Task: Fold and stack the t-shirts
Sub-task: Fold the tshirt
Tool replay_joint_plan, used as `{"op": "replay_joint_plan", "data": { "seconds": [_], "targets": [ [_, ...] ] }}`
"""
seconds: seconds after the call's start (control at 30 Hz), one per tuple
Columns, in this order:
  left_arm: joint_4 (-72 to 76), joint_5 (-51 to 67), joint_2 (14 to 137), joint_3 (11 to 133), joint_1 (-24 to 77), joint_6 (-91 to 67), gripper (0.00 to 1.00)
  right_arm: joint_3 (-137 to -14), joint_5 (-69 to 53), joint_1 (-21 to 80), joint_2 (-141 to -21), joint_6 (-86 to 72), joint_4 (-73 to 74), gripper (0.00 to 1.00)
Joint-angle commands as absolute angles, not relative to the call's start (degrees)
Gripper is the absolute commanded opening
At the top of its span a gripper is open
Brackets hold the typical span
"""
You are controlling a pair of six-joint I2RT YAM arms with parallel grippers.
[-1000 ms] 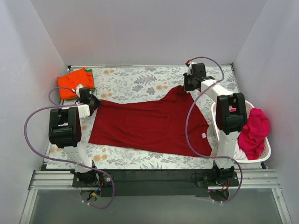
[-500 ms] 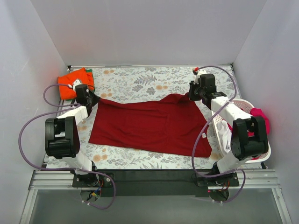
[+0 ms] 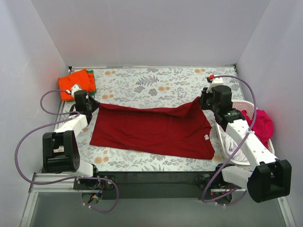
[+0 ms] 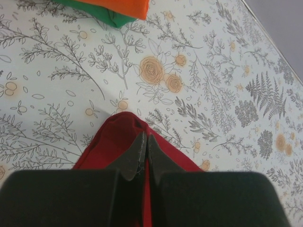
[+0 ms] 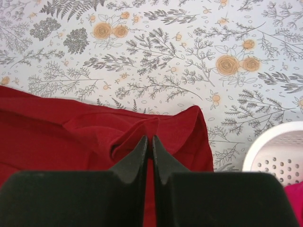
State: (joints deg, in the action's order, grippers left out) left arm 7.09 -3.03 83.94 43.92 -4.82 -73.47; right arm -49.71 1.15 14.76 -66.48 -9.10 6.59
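A large dark crimson t-shirt (image 3: 151, 130) lies spread across the middle of the flowered table. My left gripper (image 3: 90, 106) is shut on its far left corner (image 4: 118, 137), and the cloth runs between the left fingertips (image 4: 138, 149). On the far right corner (image 5: 175, 127) my right gripper (image 3: 202, 101) is shut, with a bunched fold pinched at its fingertips (image 5: 142, 146). A folded orange t-shirt (image 3: 75, 83) lies on a green one (image 3: 91, 80) at the far left corner; both show in the left wrist view as orange cloth (image 4: 128, 5) over green (image 4: 102, 14).
A white laundry basket (image 3: 222, 135) stands at the right edge with a magenta-pink t-shirt (image 3: 259, 126) and white cloth (image 3: 232, 142) in it; its rim (image 5: 277, 144) is close beside my right gripper. White walls enclose the table on three sides.
Both arms have swung outward, drawing the shirt's far edge out straight. The right gripper moved right and toward the basket; the left moved slightly left and up.
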Motion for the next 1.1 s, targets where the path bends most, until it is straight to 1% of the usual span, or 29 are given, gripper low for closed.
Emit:
{"op": "replay_joint_plan", "data": {
  "seconds": [0.0, 0.5, 0.8, 1.07],
  "targets": [
    [6.0, -4.5, 80.6, 42.5, -5.3, -73.0, 0.0, -48.2, 4.4, 14.9, -62.9, -9.2, 9.6, 0.01],
    [3.3, -6.6, 73.1, 37.2, -5.3, -74.2, 0.0, -44.8, 3.7, 14.9, -49.6, -11.3, 21.7, 0.01],
    [2.2, -7.1, 69.6, 33.2, -5.3, -75.2, 0.0, -41.2, 2.7, 16.2, -43.8, -12.4, 26.6, 0.01],
    [0.9, -7.8, 67.7, 31.4, -5.2, -76.3, 0.0, -38.5, 3.4, 16.8, -41.4, -13.4, 29.8, 0.01]
  ]
}}
